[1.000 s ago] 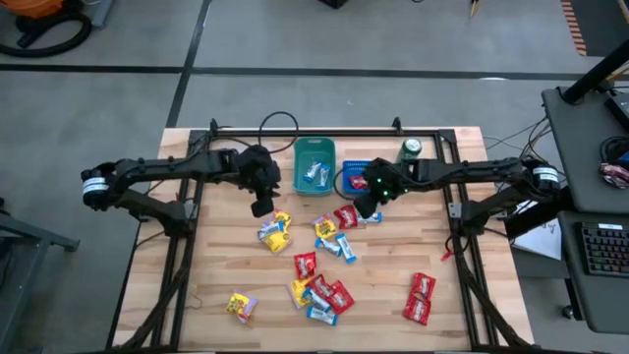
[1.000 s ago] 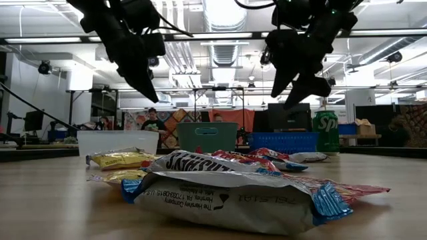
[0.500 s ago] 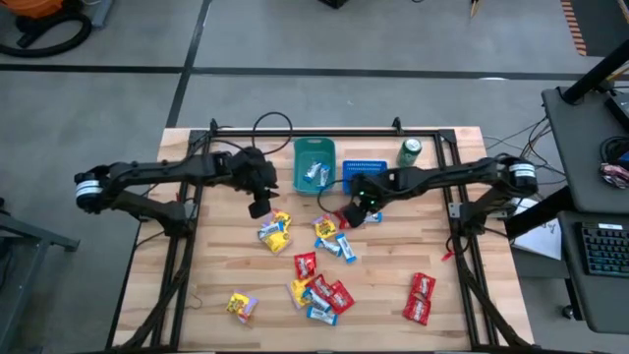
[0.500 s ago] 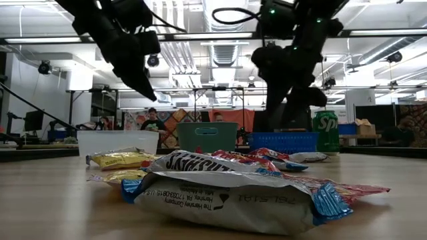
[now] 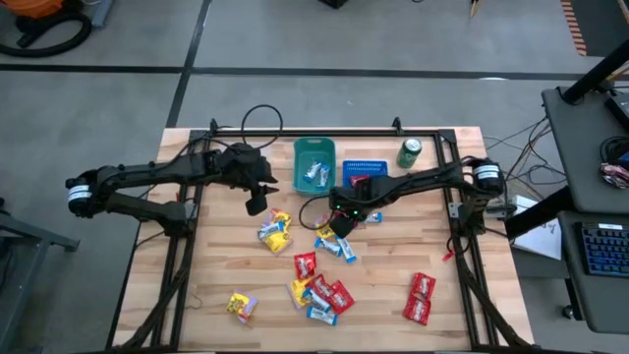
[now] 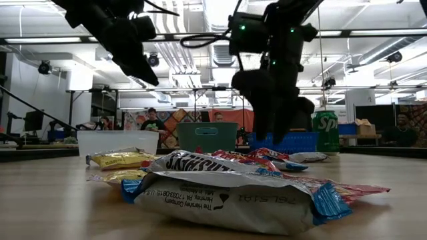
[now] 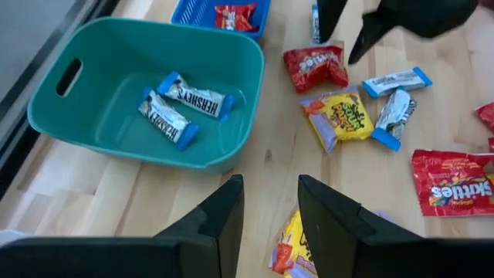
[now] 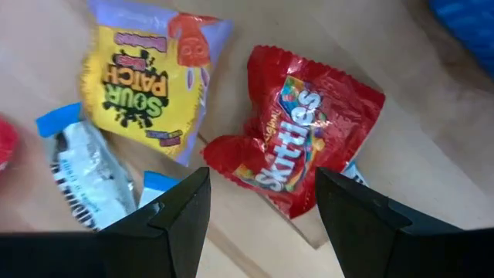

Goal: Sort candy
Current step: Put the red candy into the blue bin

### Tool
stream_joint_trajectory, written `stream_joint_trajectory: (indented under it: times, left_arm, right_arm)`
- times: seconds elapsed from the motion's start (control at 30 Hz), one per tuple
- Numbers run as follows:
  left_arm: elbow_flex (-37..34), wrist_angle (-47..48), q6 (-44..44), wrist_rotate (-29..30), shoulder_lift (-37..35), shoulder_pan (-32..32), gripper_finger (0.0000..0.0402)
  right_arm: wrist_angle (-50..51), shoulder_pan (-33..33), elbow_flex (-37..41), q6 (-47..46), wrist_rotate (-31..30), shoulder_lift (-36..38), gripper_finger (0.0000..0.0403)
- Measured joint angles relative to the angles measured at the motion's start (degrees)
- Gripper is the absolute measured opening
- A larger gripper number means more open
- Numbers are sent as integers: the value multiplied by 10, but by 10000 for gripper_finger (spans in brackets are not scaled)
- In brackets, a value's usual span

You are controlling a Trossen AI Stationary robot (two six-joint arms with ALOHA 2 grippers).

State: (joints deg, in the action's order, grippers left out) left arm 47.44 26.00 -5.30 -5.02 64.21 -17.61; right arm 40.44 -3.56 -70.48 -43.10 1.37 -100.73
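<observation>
Small wrapped candies in red, yellow and blue-white lie scattered over the wooden table (image 5: 393, 258), most of them in a loose group (image 5: 319, 285). My right gripper (image 5: 339, 222) is open and low over the red Skittles packet (image 8: 301, 143). In the right wrist view (image 8: 262, 220) its fingers stand on either side of that packet, with a yellow Sour Patch packet (image 8: 150, 81) beside it. My left gripper (image 5: 257, 205) is open (image 7: 270, 212) and hovers above the table next to the teal bin (image 7: 93, 127), which holds two blue-white candies (image 7: 181, 104).
A blue bin (image 5: 362, 173) with one red candy (image 7: 235, 14) sits right of the teal bin (image 5: 314, 149). A green can (image 5: 410, 151) stands farther right. Two red packets (image 5: 421, 298) lie near the right front, and a yellow one (image 5: 241, 306) near the left front.
My right gripper has moved from beside the blue bin toward the table's left and near edge and has come down over the red and yellow packets, staying open. My left gripper has risen a little.
</observation>
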Motion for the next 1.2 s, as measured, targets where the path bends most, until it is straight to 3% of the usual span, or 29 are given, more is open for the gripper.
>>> stream_joint_trajectory:
  times: [0.27, 0.83, 1.2]
  left_arm:
    - [0, 0, 6, 0, 0, 0, 107]
    - [0, -31, 8, 0, 0, 0, 107]
    - [0, -34, 16, 0, 2, 0, 107]
  right_arm:
    - [-2, 0, -3, 2, -32, -30, 181]
    - [-4, -1, -3, 61, -27, -28, 16]
    - [-2, -1, -3, 118, 14, 68, 9]
